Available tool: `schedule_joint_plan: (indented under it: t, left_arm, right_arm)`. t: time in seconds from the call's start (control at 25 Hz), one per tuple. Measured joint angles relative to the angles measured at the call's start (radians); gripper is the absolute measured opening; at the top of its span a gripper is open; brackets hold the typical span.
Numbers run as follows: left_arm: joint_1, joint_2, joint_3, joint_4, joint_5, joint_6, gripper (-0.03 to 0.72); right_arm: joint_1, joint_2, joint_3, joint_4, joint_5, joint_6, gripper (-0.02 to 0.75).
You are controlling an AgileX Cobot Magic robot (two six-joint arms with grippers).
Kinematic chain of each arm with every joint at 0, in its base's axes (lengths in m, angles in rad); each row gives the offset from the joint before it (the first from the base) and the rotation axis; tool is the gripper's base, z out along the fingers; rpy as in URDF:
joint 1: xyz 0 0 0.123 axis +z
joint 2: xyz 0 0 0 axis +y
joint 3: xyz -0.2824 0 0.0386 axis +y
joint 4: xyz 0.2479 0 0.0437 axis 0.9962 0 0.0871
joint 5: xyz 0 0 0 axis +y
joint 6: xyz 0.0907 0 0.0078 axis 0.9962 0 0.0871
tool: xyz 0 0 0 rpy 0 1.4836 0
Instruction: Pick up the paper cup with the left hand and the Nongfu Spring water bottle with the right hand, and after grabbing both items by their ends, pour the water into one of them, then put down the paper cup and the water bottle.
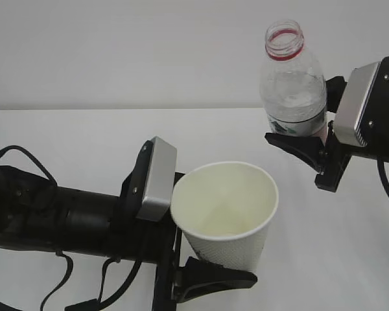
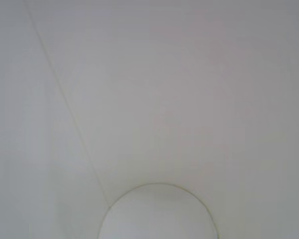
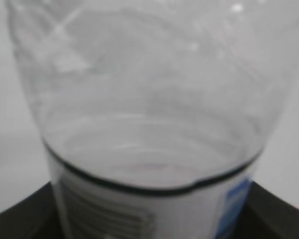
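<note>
My left gripper (image 1: 217, 256) is shut on the paper cup (image 1: 228, 207) and holds it low on its dimpled wall, above the table. The cup's mouth tilts up toward the camera and shows a cream inside. In the left wrist view the paper cup (image 2: 164, 99) fills the frame and no fingers show. My right gripper (image 1: 308, 123) is shut on the Nongfu Spring water bottle (image 1: 292, 84) at its label band. The bottle stands upright and uncapped, higher than the cup and to its right. The bottle (image 3: 149, 99) fills the right wrist view, dark fingers (image 3: 20, 216) at the lower corners. I cannot tell where the water lies.
The white table (image 1: 84, 136) runs under both arms to a pale wall (image 1: 117, 45) behind. The thick black left arm (image 1: 58, 220) with loose cables (image 1: 58, 285) lies along the lower left. A cable (image 1: 386, 188) hangs from the right arm.
</note>
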Motion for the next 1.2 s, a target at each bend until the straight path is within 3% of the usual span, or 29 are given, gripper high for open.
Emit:
schedule_joint_plan:
  t: [0.6,1.2]
  left_arm:
    - [0.000,0.000,0.000,-0.114,0.106,0.000,0.564]
    - [-0.001,0.000,-0.051,-0.170,0.188,-0.022,0.549]
  right_arm:
    - [0.000,0.000,-0.010,0.002,0.018,-0.188,0.513]
    - [0.000,0.000,-0.137,-0.043,0.110,-0.230,0.512]
